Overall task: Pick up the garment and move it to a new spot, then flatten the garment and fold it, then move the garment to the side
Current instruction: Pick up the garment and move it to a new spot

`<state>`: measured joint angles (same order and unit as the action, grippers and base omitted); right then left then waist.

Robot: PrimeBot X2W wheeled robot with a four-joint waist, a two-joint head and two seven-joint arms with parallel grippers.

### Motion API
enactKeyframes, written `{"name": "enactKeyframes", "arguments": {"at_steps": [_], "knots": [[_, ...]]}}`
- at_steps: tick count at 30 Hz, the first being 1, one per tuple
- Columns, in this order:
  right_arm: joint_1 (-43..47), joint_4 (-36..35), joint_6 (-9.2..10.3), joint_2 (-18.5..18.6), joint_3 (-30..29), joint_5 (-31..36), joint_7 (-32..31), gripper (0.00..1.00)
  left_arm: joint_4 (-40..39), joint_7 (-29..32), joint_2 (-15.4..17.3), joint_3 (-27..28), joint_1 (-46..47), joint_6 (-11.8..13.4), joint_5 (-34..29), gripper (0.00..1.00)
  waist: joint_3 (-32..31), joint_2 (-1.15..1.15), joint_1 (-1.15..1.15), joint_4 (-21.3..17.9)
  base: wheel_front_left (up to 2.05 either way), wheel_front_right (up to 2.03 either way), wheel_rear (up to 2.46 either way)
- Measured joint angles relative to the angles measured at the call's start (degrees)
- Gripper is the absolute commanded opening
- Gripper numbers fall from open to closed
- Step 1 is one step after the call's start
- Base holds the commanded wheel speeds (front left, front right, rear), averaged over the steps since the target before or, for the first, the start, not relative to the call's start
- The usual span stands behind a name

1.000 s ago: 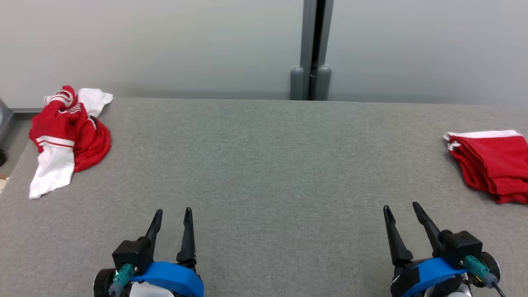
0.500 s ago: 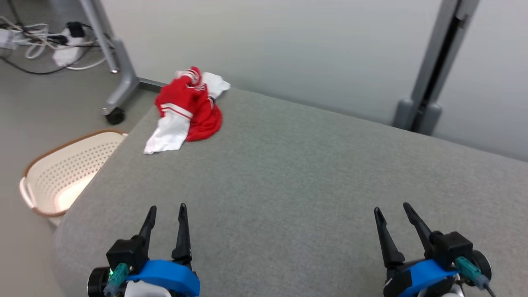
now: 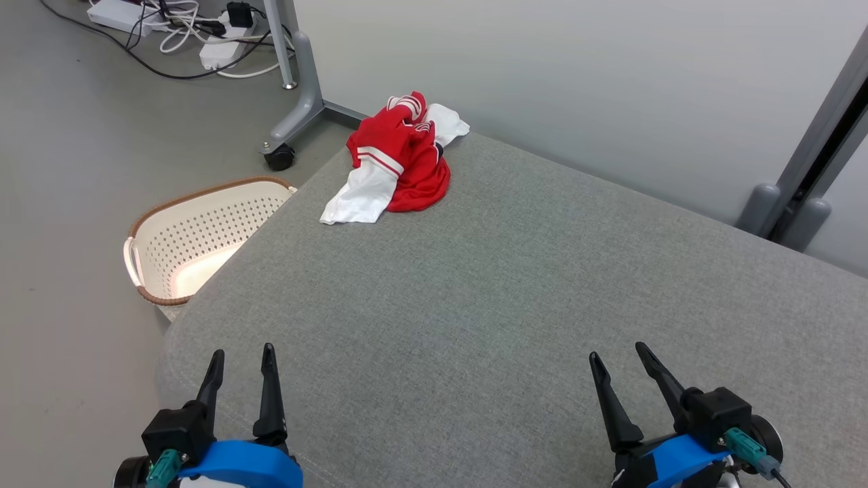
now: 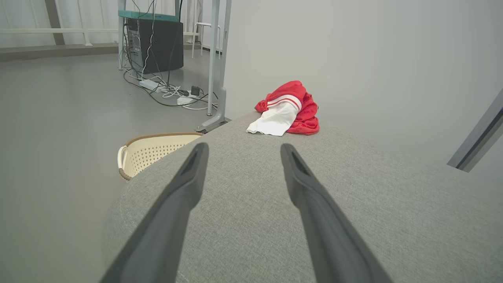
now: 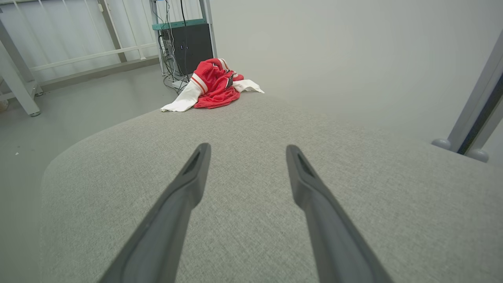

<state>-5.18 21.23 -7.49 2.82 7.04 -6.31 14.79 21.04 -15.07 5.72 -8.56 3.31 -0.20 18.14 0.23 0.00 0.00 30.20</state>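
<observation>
Fingers (image 3: 270,393) on both the left gripper (image 3: 243,350) and right gripper (image 3: 616,351) are spread wide and empty above the grey worktop (image 3: 508,305), well apart from the crumpled red-and-white garment (image 3: 400,163) at its far left corner, so no step looks begun.

Perforated cream basket (image 3: 224,217) on floor (image 3: 68,169) beside grey table (image 3: 508,305); cables (image 3: 180,20) beyond.
</observation>
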Motion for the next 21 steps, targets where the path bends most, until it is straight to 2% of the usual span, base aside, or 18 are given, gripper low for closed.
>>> {"name": "enactKeyframes", "arguments": {"at_steps": [6,9,16,21], "knots": [[-0.40,-0.26,0.00,0.00,0.29,0.18,-0.01,1.00,-1.31,0.00,0.73,1.12,-0.37,0.19,0.49,1.00,0.65,0.00,0.00,-0.12,0.00,0.00,0.00],[-0.95,-1.40,0.00,-0.02,0.03,1.67,-0.60,1.00,-2.61,0.00,2.20,3.20,0.54,0.48,1.04,1.00,2.07,0.00,0.00,-1.00,0.00,0.00,0.00],[-4.24,-6.03,0.00,-0.01,-2.09,7.54,-3.68,1.00,-7.20,1.75,9.15,7.67,10.56,0.58,1.23,1.00,7.83,0.00,0.01,-4.06,0.00,0.00,0.00],[-7.05,-10.38,0.00,-0.02,-1.31,11.51,-7.25,1.00,-5.33,5.70,14.72,9.65,22.10,-1.38,2.18,1.00,13.32,0.00,0.01,-7.09,0.00,0.00,0.00]]}}
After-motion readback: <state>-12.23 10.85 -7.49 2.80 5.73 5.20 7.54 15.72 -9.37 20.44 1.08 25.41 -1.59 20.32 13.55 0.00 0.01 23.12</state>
